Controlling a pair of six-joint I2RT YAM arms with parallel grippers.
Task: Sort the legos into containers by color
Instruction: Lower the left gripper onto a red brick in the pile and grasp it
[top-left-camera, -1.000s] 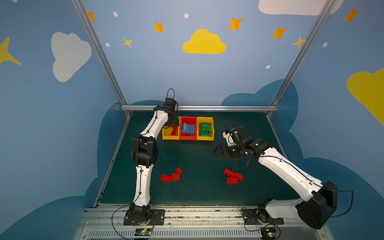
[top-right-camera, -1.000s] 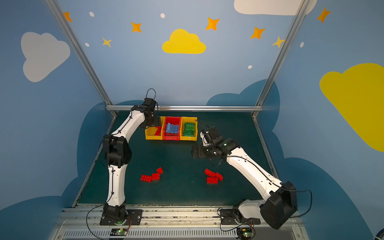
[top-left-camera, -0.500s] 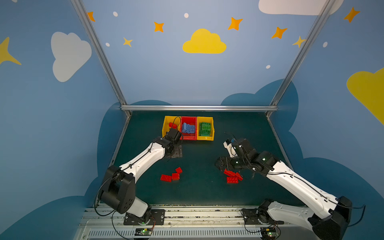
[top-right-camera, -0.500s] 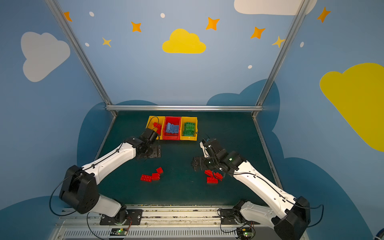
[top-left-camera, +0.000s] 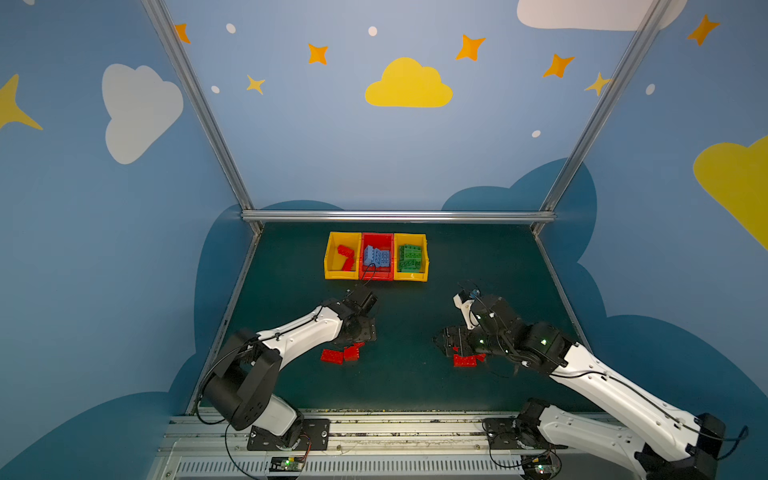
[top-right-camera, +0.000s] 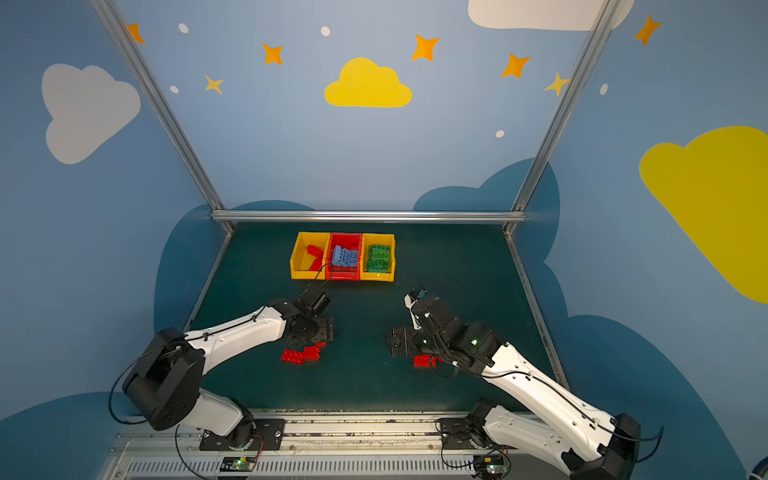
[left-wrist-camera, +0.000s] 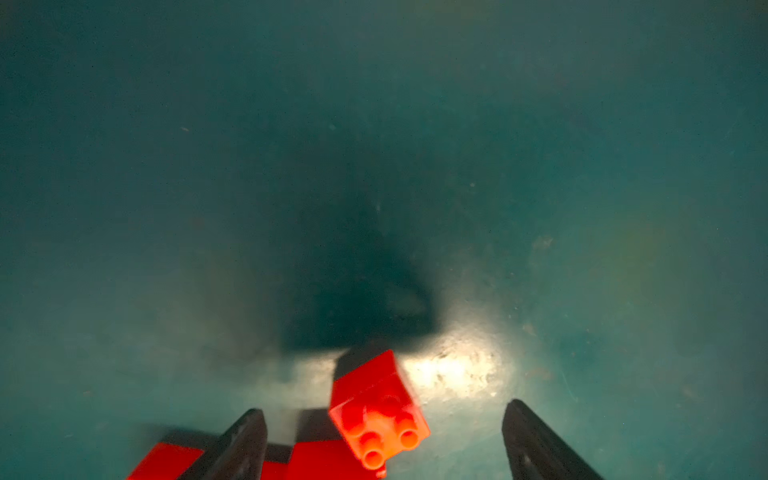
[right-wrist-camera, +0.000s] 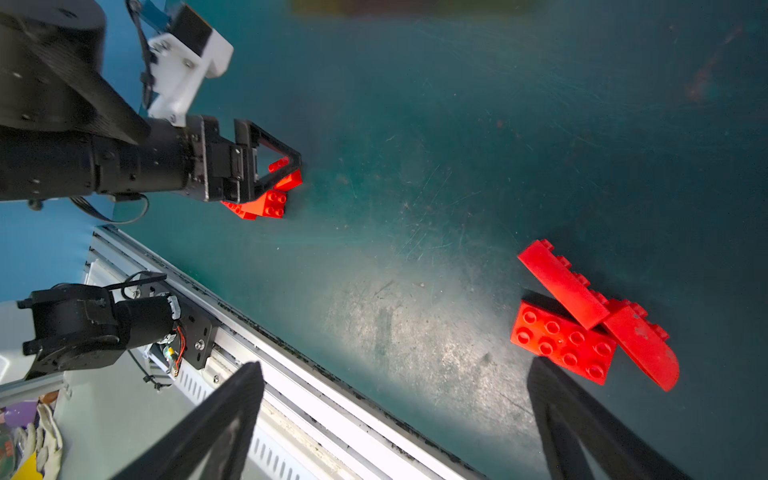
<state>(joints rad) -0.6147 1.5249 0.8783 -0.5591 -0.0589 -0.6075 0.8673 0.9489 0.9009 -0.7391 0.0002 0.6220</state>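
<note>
While the three containers (top-left-camera: 376, 276) stand in a row by the far edge of the surface (top-left-camera: 415, 390), with red, light blue and green legos (top-left-camera: 376, 255) already apart in them, both top views show only red ones loose toward the front edge: a red pile (top-left-camera: 341, 355) right under the left gripper (top-left-camera: 357, 338) and a second red pile (top-left-camera: 464, 360) just beside the right gripper (top-left-camera: 449, 343), so each arm has its own pile nearest. In the left wrist view the left gripper's jaws stand wide and hold nothing; a small square brick (left-wrist-camera: 378, 415), studs toward the camera, lies tilted between the fingers (left-wrist-camera: 245, 440), touching neither. In the right wrist view the right gripper's jaws are likewise spread and empty; a flat eight-stud brick (right-wrist-camera: 561, 340) lies ahead of one fingertip (right-wrist-camera: 544, 374) rather than in the gap, its long axis slanting across that finger's line, and two smooth-faced pieces (right-wrist-camera: 565, 286), one round-ended, lean on it. Everything is hard glossy plastic on a scuffed matte surface
</note>
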